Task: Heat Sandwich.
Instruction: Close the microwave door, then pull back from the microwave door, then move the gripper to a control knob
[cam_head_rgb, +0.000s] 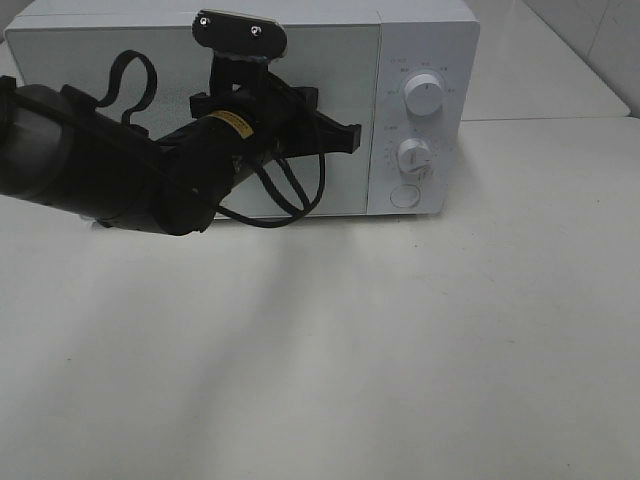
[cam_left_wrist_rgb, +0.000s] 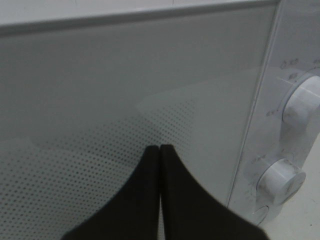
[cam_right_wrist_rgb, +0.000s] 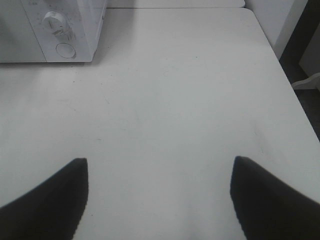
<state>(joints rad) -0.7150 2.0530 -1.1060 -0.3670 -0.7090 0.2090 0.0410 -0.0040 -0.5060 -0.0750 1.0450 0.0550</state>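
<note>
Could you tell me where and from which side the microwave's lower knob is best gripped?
Probably across the lower knob's round rim, coming straight at the microwave's front: it juts from the panel as a short cylinder. The shut left gripper must open first.

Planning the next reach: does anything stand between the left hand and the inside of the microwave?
Yes: the closed microwave door is directly ahead of the shut left hand. No sandwich shows in any view.
</note>
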